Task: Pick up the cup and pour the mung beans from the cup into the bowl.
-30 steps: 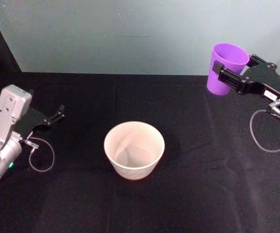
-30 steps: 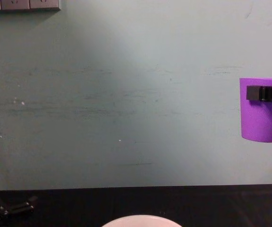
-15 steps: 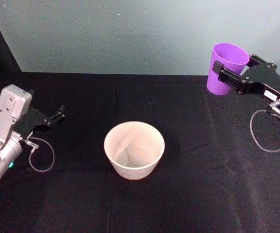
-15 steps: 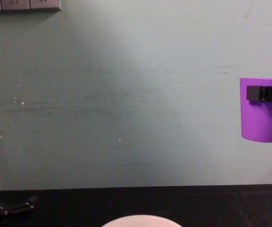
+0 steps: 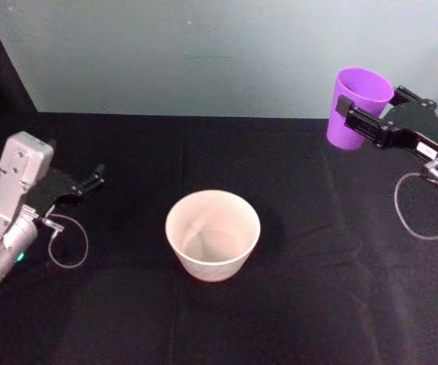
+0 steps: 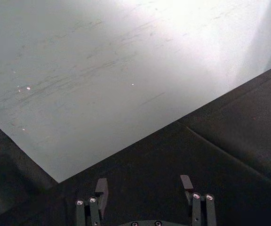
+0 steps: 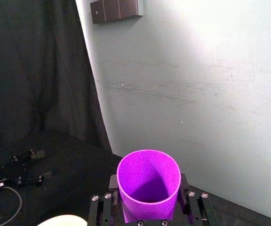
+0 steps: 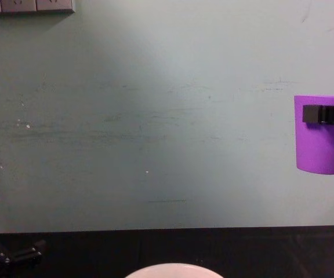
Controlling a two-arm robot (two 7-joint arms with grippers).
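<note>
Glare on wall [image 6: 182, 28] in left wrist view — black tablecloth [image 5: 318, 304] dim, shadows faint.

Probably a lab: black-draped table [image 5: 295, 304], bare wall [image 5: 204, 53], socket plates [image 8: 28, 5].

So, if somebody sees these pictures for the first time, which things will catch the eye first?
The bright purple cup stands out first: the right gripper holds it upright in the air at the far right, above the black table. Next comes the pale bowl, which stands alone in the middle of the table, well apart from the cup. The left gripper rests open at the left side.
</note>
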